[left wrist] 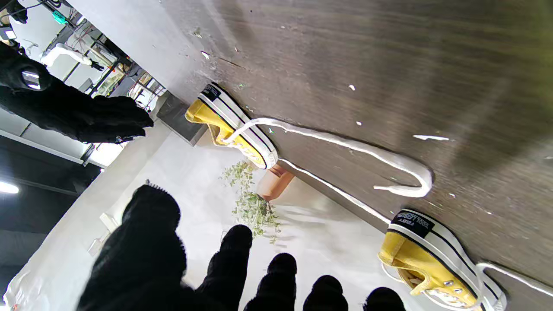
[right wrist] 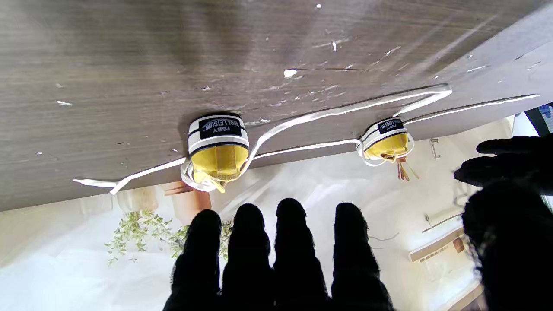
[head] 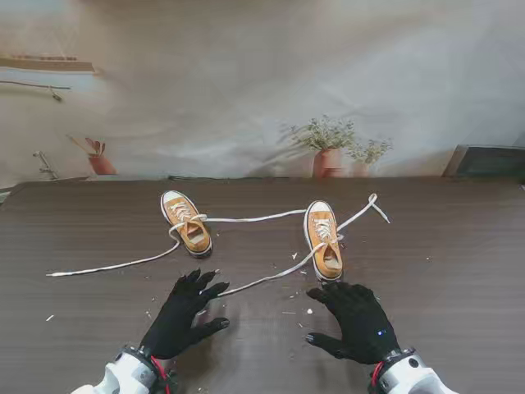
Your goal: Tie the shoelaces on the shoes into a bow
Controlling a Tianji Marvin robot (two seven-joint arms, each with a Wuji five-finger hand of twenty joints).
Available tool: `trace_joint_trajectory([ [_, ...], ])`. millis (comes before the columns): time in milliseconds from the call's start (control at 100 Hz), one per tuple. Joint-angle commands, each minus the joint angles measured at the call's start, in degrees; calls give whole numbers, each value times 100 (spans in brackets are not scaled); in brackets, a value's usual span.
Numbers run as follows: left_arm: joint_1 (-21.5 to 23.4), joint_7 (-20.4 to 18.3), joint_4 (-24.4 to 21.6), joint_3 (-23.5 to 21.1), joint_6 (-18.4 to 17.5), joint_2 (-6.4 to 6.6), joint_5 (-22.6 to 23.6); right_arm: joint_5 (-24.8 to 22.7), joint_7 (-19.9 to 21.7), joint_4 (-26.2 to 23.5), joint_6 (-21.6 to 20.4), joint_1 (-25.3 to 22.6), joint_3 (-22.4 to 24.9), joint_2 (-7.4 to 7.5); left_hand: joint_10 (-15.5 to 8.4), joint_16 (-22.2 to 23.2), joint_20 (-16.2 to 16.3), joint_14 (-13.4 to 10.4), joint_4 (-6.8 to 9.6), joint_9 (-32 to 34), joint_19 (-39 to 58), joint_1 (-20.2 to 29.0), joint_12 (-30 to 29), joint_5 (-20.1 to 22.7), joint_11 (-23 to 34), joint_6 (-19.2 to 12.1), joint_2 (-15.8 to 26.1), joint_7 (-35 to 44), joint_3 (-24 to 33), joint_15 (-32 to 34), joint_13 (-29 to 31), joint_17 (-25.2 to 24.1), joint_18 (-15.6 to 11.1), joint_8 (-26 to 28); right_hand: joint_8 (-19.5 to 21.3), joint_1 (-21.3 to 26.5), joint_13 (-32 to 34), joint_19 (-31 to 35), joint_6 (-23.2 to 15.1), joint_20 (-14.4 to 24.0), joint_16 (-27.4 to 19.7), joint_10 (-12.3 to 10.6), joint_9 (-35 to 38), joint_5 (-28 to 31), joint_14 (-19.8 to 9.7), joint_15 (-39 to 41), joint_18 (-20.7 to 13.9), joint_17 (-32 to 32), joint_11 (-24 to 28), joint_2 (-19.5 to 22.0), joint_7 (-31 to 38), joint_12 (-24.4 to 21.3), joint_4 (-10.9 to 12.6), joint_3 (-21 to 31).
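Heel labels on the yellow shoes

The right shoe's (right wrist: 219, 149) black heel patch (right wrist: 220, 128) reads "FBBY" over "COOL LEISURE"; the left shoe's (right wrist: 387, 143) heel patch (right wrist: 390, 125) reads the same.

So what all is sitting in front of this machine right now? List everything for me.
Shoes: two, yellow with white soles; left shoe and right shoe, toes pointing away from me.
Laces: white, untied, trailing loose across the table on both sides of each shoe.
Table: one, dark wood grain, with small white specks.
Potted plants: green sprigs in reddish pots, pictured on the backdrop behind the table.
Left hand: black glove, fingers spread, holding nothing, beside a lace end.
Right hand: black glove, fingers spread, holding nothing, just short of the right shoe's heel.
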Motion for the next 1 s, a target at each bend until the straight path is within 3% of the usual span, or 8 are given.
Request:
trace_joint_trajectory([
  [0, 9, -98, -32, 8, -42, 11, 5, -26, 58, -36, 28, -57, -3, 25, -121, 81, -118, -112, -88, 27, -86, 60, -2, 53, 46, -113, 125, -3, -113, -30, -84, -30, -111, -111, -104, -227, -123, -95, -50, 29, 42, -67, -94, -30, -79, -72, -155, -75, -217, 76, -52, -35, 145, -122],
  [320, 131, -3, -80, -151, -135, -3, 80, -44, -76, -12, 272, 33, -175, 12, -113, 83, -128, -106, -86, 34, -84, 65, -4, 69, 48, -110, 130, 1, -113, -31, -78, -29, -109, -110, -86, -192, -12, -83, -49, 60, 52, -19, 47, 109, -51, -35, -127, 18, -189, 39, -5, -21, 146, -81],
  [550, 114, 225, -60, -235, -20, -35, 214, -643, -582, 300, 568, 517, -118, 21, -112, 84, -125, -109, -83, 41, -77, 75, -4, 88, 47, -111, 117, 13, -111, -28, -65, -27, -112, -102, -33, -9, 280, 53, -67, 111, 74, 37, 390, 403, 24, 67, -32, 185, -154, -136, 134, 18, 167, -31],
  [780, 114, 248, -31, -231, 145, -49, 152, -1009, -658, 922, 439, 1423, 112, 82, -102, 86, -120, -106, -85, 42, -75, 97, -4, 97, 47, -98, 106, 13, -108, -28, -65, -27, -115, -100, 42, 159, 392, 374, -47, 103, 60, 69, 447, 410, 66, 144, -2, 144, -170, -288, 345, 44, 163, 1],
  [990, 152, 199, -60, -206, 178, -34, 190, -1127, -724, 1777, 401, 2407, -120, 151, -97, 86, -113, -109, -86, 37, -73, 88, -5, 92, 43, -95, 116, 11, -110, -29, -63, -27, -115, -99, 109, 290, 601, 542, -22, 121, 85, 111, 592, 467, 126, 229, 82, 250, -144, -436, 506, 61, 163, 41],
])
